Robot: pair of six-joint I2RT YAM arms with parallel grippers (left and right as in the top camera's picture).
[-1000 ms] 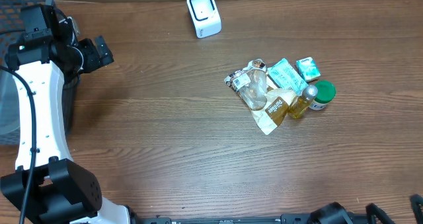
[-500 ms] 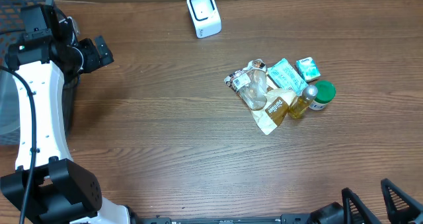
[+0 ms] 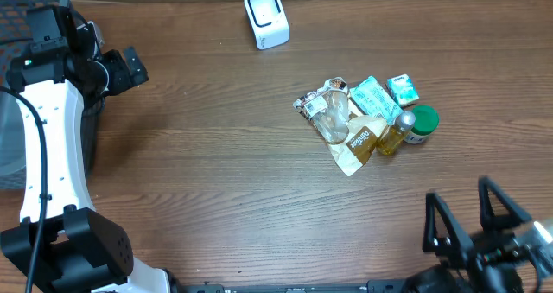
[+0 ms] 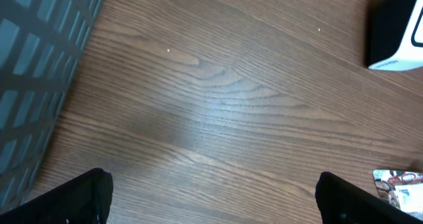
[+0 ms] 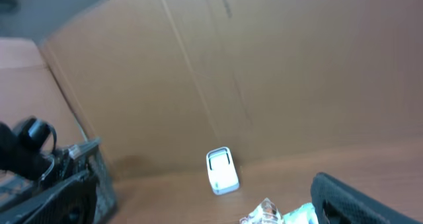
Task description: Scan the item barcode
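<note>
A white barcode scanner (image 3: 266, 18) stands at the back of the wooden table. The items lie in a pile right of centre: a clear plastic cup (image 3: 331, 116), a teal packet (image 3: 373, 97), a small green box (image 3: 402, 90), a green-capped bottle (image 3: 422, 124), a yellow bottle (image 3: 395, 134) and a tan sachet (image 3: 358, 143). My left gripper (image 3: 130, 68) hovers open at the far left, over bare wood (image 4: 215, 204). Open and holding nothing, my right gripper (image 3: 467, 213) is at the front right, short of the pile. Its wrist view shows the scanner (image 5: 221, 170) and the pile's edge (image 5: 264, 214).
A grey mesh basket (image 4: 33, 72) sits at the table's left edge beside the left arm. A cardboard wall (image 5: 264, 72) rises behind the table. The scanner's side (image 4: 396, 29) shows at the top right of the left wrist view.
My right gripper has come into the overhead view from the bottom right edge and moved toward the pile. The left arm and the items have not moved.
</note>
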